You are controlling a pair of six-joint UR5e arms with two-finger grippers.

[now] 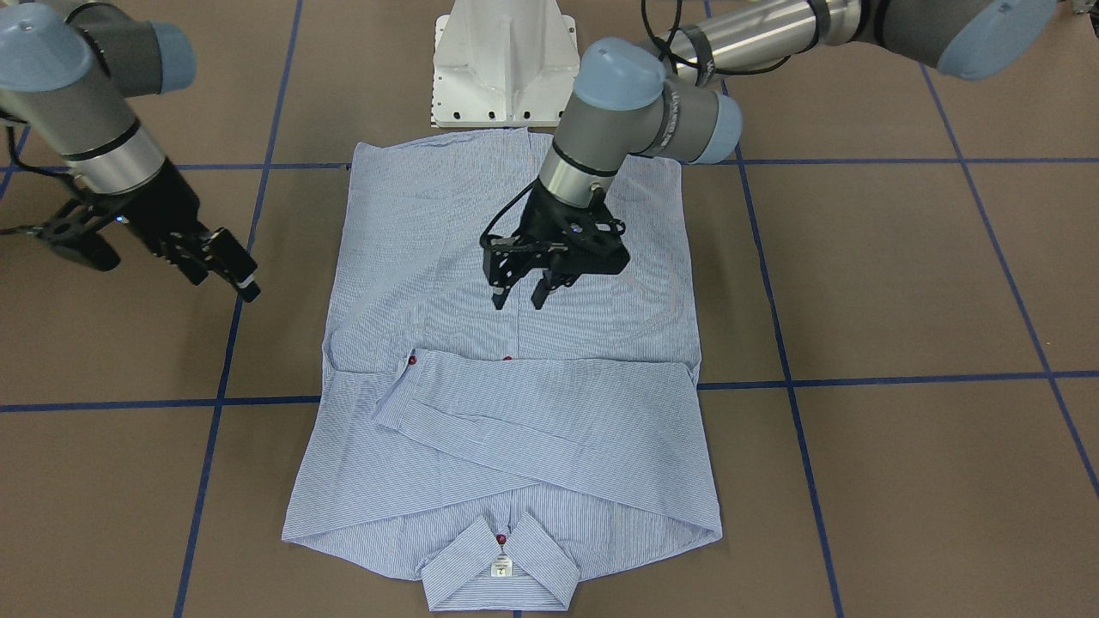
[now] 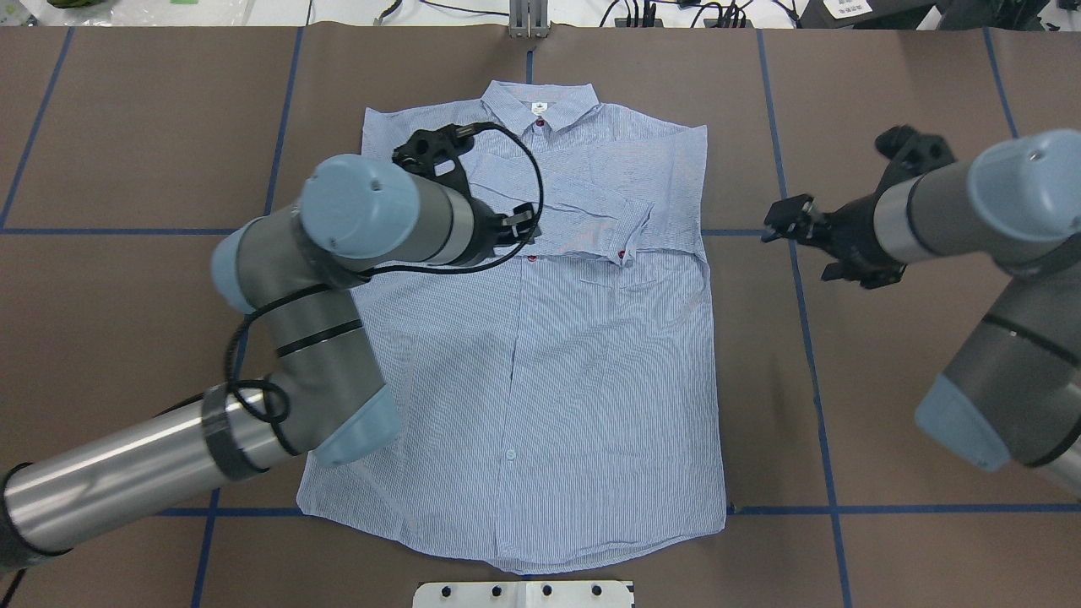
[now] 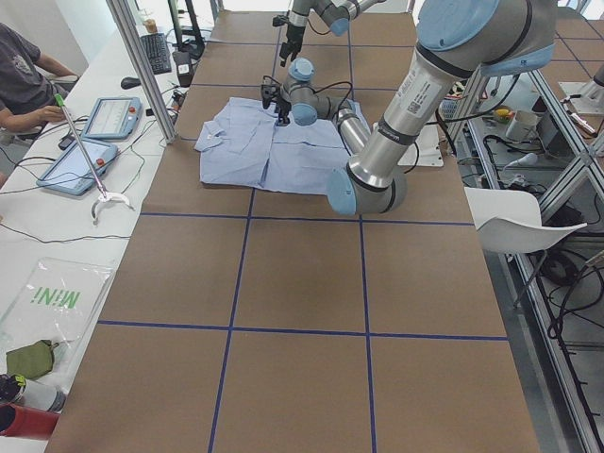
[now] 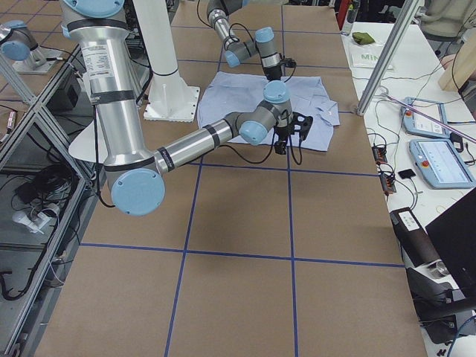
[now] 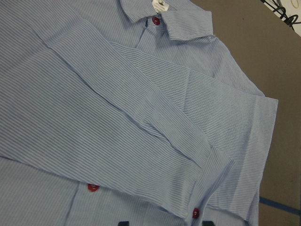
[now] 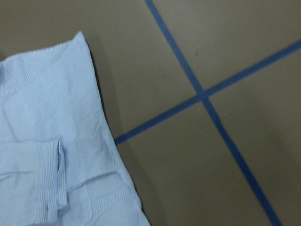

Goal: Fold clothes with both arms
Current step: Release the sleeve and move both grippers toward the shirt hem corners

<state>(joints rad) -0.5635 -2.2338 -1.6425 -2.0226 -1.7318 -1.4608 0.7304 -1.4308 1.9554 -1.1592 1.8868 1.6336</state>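
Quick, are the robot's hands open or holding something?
Left hand: open, empty, above the shirt.
Right hand: open, empty, off to the shirt's side.

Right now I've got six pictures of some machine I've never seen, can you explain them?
It is a robot with two jointed arms, each ending in a two-finger pincer. Two pictures look down on the table, one facing the robot, one from behind it; two are from the table's ends; two from wrist cameras. On the brown table lies a light blue striped shirt, sleeves folded across its chest. The left pincer hangs open above the shirt; the right pincer is open beside it. Neither holds anything.
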